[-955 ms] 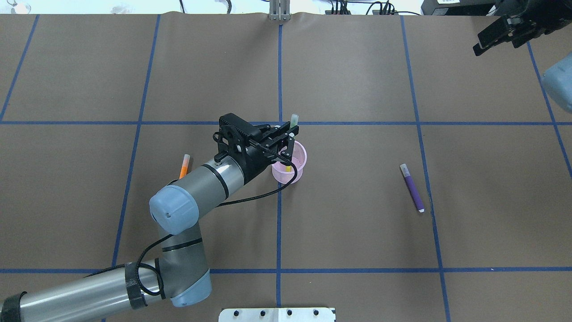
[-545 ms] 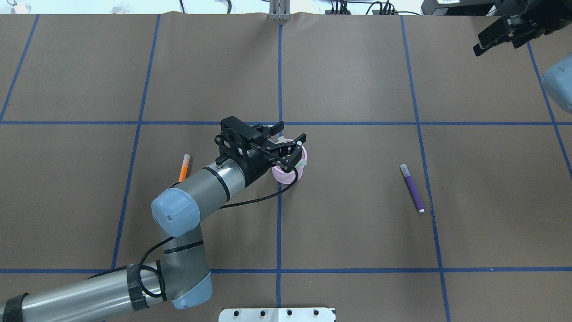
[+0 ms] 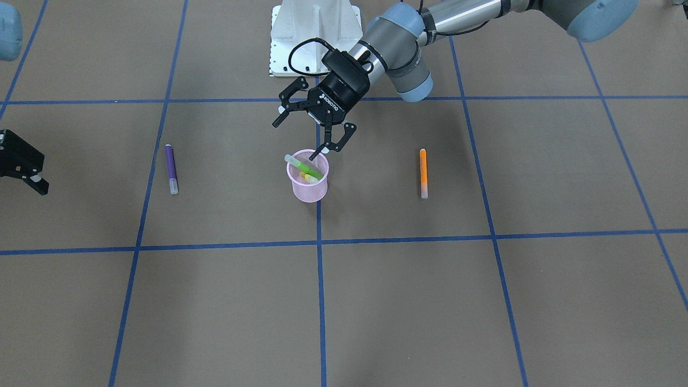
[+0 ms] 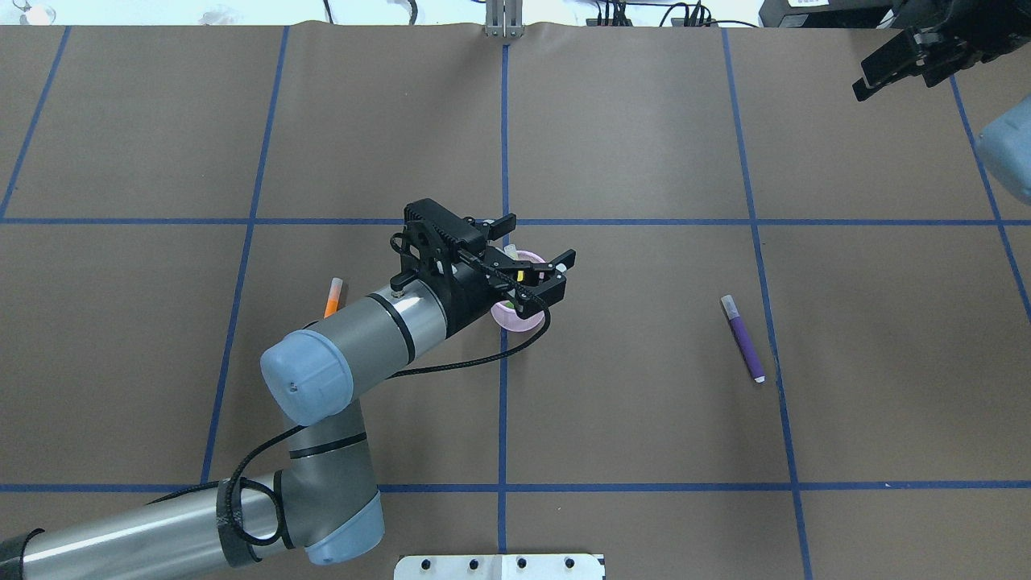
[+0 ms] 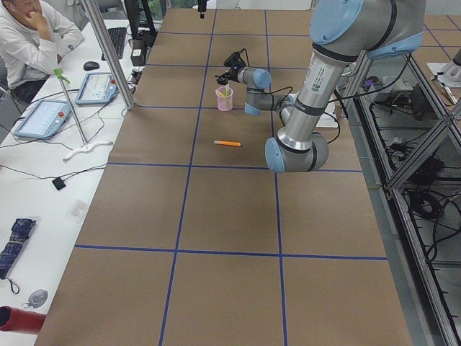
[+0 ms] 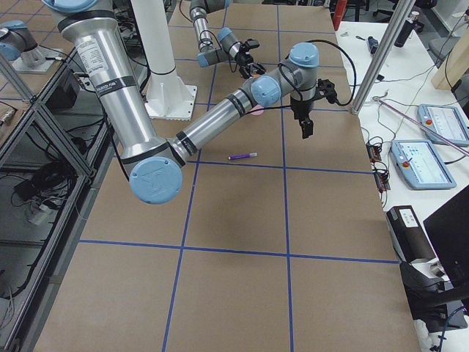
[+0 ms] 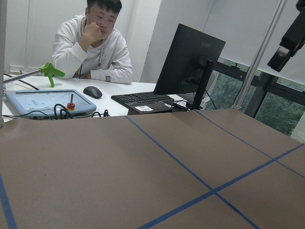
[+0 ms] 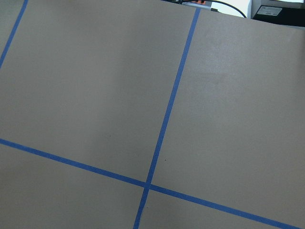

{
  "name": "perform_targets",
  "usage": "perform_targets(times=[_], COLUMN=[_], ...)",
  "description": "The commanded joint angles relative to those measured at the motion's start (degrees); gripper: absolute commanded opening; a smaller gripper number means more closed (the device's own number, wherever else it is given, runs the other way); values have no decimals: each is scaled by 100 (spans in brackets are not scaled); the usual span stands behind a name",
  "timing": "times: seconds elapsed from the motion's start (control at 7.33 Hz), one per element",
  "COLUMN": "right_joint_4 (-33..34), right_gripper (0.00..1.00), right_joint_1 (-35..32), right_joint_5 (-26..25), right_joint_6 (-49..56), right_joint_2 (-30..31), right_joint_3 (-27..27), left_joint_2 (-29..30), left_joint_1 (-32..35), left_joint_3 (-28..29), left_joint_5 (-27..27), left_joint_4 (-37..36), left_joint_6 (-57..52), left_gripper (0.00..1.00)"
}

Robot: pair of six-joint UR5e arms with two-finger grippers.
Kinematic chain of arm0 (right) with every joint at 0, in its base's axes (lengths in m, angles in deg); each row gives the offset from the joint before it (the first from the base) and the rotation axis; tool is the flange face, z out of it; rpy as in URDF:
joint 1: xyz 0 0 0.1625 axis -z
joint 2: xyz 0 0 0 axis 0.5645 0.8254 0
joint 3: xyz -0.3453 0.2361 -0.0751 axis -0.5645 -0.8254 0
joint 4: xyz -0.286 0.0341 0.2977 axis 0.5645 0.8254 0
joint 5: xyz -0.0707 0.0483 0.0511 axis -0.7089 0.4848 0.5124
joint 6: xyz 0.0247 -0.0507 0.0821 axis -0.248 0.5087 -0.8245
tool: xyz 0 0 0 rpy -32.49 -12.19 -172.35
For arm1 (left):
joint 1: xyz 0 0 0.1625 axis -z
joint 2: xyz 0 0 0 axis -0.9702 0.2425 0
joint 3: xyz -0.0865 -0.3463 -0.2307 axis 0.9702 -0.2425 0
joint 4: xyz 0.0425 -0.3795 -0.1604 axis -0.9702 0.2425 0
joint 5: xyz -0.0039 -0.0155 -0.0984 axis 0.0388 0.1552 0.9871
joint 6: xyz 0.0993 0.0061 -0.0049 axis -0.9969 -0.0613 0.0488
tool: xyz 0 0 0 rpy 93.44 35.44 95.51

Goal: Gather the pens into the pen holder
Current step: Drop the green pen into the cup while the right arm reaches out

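The pink mesh pen holder (image 3: 308, 188) stands upright at the table's centre. A green pen (image 3: 304, 166) and a yellow pen (image 3: 308, 177) lean inside it. My left gripper (image 3: 296, 139) hangs open and empty just above the holder's rim. In the overhead view the left gripper (image 4: 537, 239) covers most of the holder (image 4: 515, 319). An orange pen (image 3: 423, 172) lies flat beside my left arm, and it also shows in the overhead view (image 4: 331, 298). A purple pen (image 4: 743, 338) lies flat on my right side. My right gripper (image 4: 896, 66) is open and empty at the far right corner.
Brown paper with blue tape lines (image 4: 503, 145) covers the table. The white robot base plate (image 3: 314, 32) sits at the near edge. An operator (image 7: 93, 43) sits past the table's far edge, with a tablet, a keyboard and a monitor (image 7: 188, 62).
My left gripper held the green pen over the holder a second ago. It has opened, the pen has dropped into the holder, and the gripper has risen slightly.
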Motion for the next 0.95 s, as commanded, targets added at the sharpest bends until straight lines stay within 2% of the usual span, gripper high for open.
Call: perform_targets(times=[0.0,0.14,0.27,0.41,0.55,0.82], right_joint_4=[-17,-357,-891,-1331,-1492,-1712], right_gripper=[100,100,100,100,100,100], right_joint_1=[155,365,776,1389,1926,2710], right_joint_5=[-9,-218,-664,-1355,-1919,-2668], right_joint_6=[-498,-997,-1916,-2865,-3231,-3252], right_joint_2=[-27,-19,-10,-1,60,646], right_joint_3=[67,85,94,103,198,514], left_joint_2=[-172,-181,-181,-181,-242,-1083], left_joint_1=[296,637,1084,1515,1754,1766], left_joint_3=[-1076,-1393,-1814,-2253,-2571,-2941], left_joint_5=[381,974,1894,2643,3024,3002], left_joint_4=[-1928,-3009,-4334,-5791,-6641,-6703], left_joint_6=[106,324,466,450,441,449], left_gripper=[98,98,98,98,98,99])
